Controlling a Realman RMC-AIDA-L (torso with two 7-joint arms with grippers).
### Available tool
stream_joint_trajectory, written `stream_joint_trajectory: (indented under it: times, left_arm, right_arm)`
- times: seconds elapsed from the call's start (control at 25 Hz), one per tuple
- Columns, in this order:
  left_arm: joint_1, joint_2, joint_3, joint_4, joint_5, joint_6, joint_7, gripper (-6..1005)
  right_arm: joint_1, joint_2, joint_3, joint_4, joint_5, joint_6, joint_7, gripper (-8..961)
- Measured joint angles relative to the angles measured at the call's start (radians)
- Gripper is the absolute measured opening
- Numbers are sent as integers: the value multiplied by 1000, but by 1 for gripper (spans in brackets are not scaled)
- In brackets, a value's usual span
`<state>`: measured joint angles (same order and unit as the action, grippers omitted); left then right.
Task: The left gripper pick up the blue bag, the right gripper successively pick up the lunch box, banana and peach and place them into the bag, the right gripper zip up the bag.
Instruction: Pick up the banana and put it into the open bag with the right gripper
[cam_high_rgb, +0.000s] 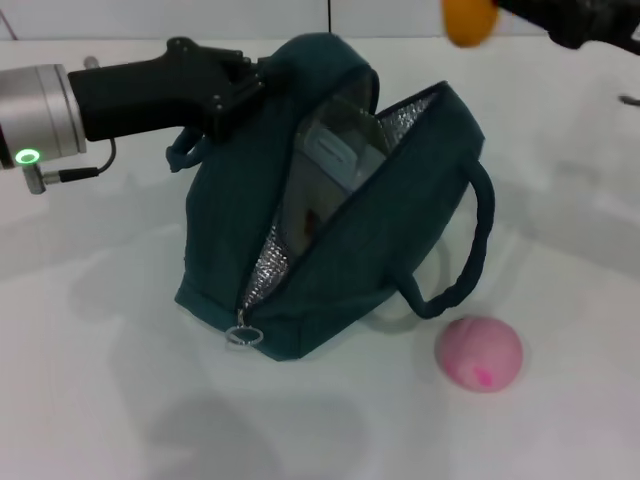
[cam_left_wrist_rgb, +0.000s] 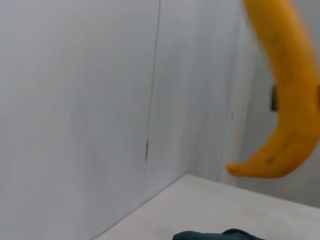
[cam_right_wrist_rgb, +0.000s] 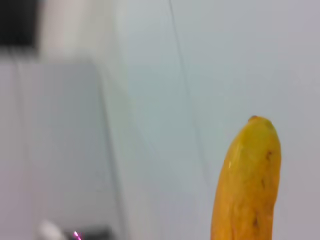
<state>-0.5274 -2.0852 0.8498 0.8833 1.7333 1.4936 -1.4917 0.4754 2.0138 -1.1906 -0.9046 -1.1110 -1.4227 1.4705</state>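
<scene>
Banana (cam_high_rgb: 469, 22) aloft in right gripper (cam_high_rgb: 520, 12), jaws clamped on it.
Left gripper (cam_high_rgb: 238, 88) jaws grip blue bag (cam_high_rgb: 370, 250) rim; lunch box (cam_high_rgb: 335, 160) inside; peach (cam_high_rgb: 479, 352) on table (cam_high_rgb: 90, 380).

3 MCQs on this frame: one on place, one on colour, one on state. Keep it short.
1. Where is the peach?
A. in the blue bag
B. on the table beside the blue bag
C. in the left gripper

2. What colour is the bag's lining?
A. silver
B. red
C. black

3. What state is the blue bag in?
A. zipped shut
B. open, with the lunch box inside
C. lying flat, empty

Answers: 1 B, it rests on the table by a handle. 2 A, foil shows along the opening. 3 B, the lunch box shows through the gap while the left gripper holds the bag's top.
</scene>
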Motion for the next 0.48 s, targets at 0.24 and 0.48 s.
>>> stream_joint_trajectory:
  times: [0.24,0.48]
  left_arm:
    - [-19,-1,18,-6,-7,1,-1,52]
    - [-25,0,38,-9,-9,-7,-1,52]
  right_arm:
    - [237,1,4,499,132,-168,-59,439]
    - [271,14,-89,585,141,-209,-4,440]
